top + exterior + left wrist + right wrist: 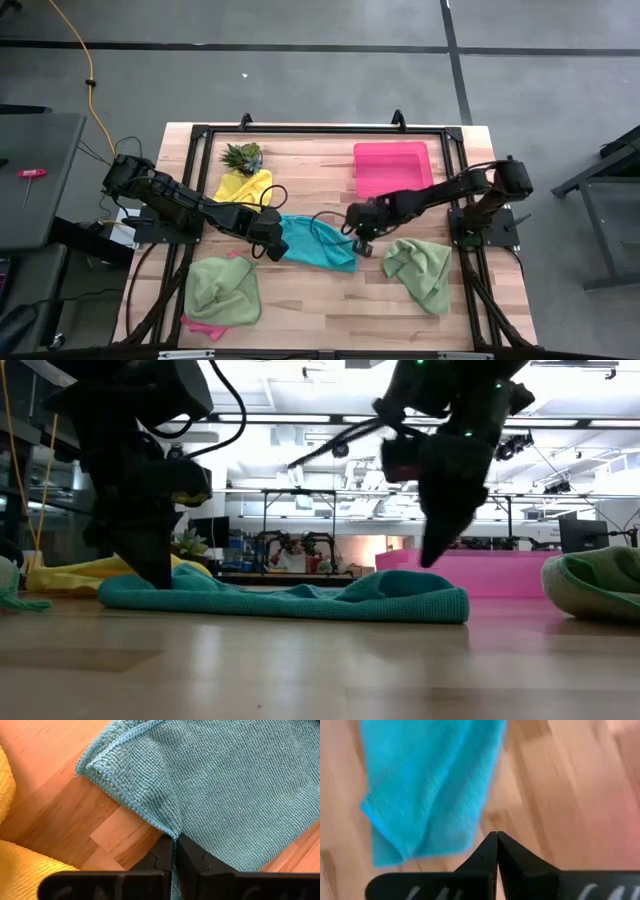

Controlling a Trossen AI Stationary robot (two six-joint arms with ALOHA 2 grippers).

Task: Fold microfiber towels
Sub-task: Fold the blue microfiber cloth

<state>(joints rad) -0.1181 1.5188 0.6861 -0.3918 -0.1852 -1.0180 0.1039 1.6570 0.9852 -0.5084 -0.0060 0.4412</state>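
1. A wooden table (330, 300) with a dark frame stands on a grey floor; the low view looks past it into a bright workshop.
2. At the near left lies a crumpled light green towel (222, 290) on top of a pink towel (203, 325), of which only an edge shows.
3. At the far left, a yellow towel (243, 186) lies loose beside a small spiky plant (243, 155); these seem to be waiting their turn.
4. The left gripper (173, 851) reaches in low from the left, fingers pressed together and pinching the edge of the teal towel (318, 243), probably to lift it for a fold.
5. The teal towel lies mid-table, flattened, between both arms.
6. The right gripper (433, 556) is closed on nothing, tip pointing down, just above the teal towel's right end.
7. A pink tray (392, 167) sits at the far right, perhaps for finished cloths.
8. A second light green towel (420, 268) lies bunched at the near right.
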